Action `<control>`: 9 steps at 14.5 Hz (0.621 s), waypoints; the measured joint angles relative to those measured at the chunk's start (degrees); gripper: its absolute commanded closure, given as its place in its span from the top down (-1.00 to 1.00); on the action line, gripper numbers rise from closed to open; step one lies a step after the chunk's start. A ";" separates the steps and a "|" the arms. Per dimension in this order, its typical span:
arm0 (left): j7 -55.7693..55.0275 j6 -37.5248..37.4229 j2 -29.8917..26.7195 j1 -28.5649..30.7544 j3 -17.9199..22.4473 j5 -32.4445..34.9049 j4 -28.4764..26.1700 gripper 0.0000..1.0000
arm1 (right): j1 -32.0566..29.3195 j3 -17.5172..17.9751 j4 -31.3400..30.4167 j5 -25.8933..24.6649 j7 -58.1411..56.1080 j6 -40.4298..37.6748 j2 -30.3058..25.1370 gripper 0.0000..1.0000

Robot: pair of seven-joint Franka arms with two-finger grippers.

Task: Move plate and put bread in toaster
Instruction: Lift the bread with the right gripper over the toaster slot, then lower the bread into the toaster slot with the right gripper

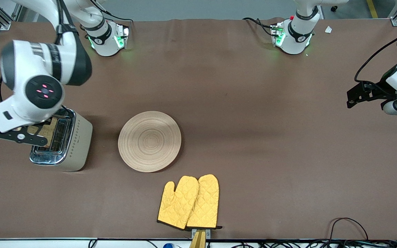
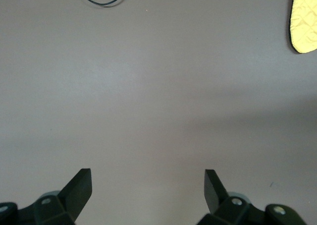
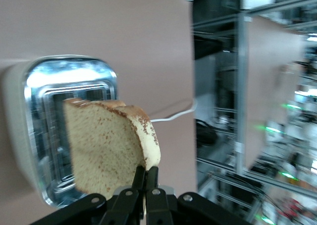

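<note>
The right gripper (image 3: 145, 178) is hanging over the chrome top of the toaster (image 1: 68, 144), its fingers clenched on one edge of the bread (image 3: 109, 145). The slice is hanging broad face on above the slots, in the air rather than down inside one. The toaster is standing at the right arm's end of the table (image 1: 253, 103), and its white cord (image 3: 171, 115) is trailing off its side across the brown cloth.

The plate (image 1: 149, 141) is lying flat on the table just beside the toaster, toward the left arm's end, with a clear gap between them and nothing on it. A pair of yellow oven mitts (image 1: 190, 202) is lying nearer to the front camera than the plate, close to the table's edge.

The left gripper (image 2: 147, 188) is waiting over bare cloth at the left arm's end of the table, its fingers spread wide and grasping nothing.
</note>
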 measured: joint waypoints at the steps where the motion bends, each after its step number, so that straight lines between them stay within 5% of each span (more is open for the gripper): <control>1: 0.00 0.00 0.00 0.00 0.00 0.00 0.00 1.00 | 1.12 0.02 -0.30 -1.54 2.10 -0.71 1.48 -0.99; 5: 0.00 0.00 0.00 -0.04 0.00 0.00 0.00 1.00 | 2.86 0.00 -3.08 -8.17 7.68 -1.54 4.86 -0.99; 9: 0.00 0.00 0.00 -0.04 0.01 0.00 0.00 1.00 | 2.78 -0.32 -4.36 -9.72 8.58 -1.40 5.43 -0.99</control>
